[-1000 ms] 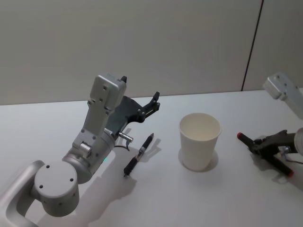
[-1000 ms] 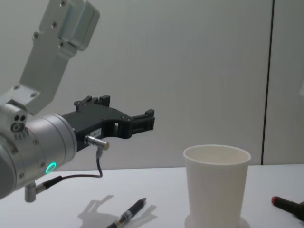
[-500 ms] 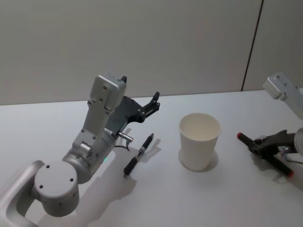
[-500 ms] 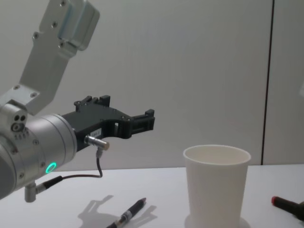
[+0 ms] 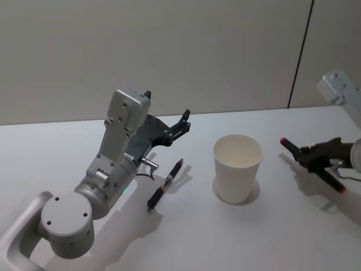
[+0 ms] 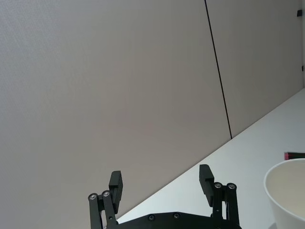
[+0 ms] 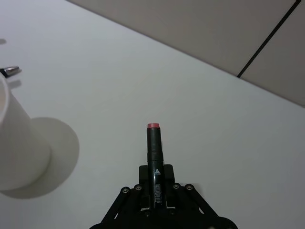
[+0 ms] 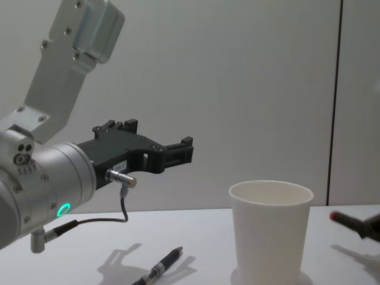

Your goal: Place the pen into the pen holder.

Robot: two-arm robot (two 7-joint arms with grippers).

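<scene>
1. The right end effector (image 5: 313,156) is clamped on a red-tipped pen (image 5: 293,148) at about 3 o'clock of the white paper cup (image 5: 237,167). Judging by its shadow, the pen is clear of the worktop (image 5: 225,237), and it lies nearly level with its red tip toward the cup
2. Carried in at that attitude, the pen could strike the rolled rim or end up lying across it, so it needs tipping nose-down over the mouth first
3. The cup looks light and empty, so a sideways knock from the pen or the end effector would likely slide or topple it
4. Tilting may let the smooth barrel slip in the grip
5. If the pen is released high, or leaning hard on the wall, it could lever the cup over
6. The left end effector (image 5: 185,121) hangs wide open at about 10 o'clock of the cup, above a black pen (image 5: 166,184) lying at 9 o'clock. It is well apart from the right arm, so a clash seems unlikely
</scene>
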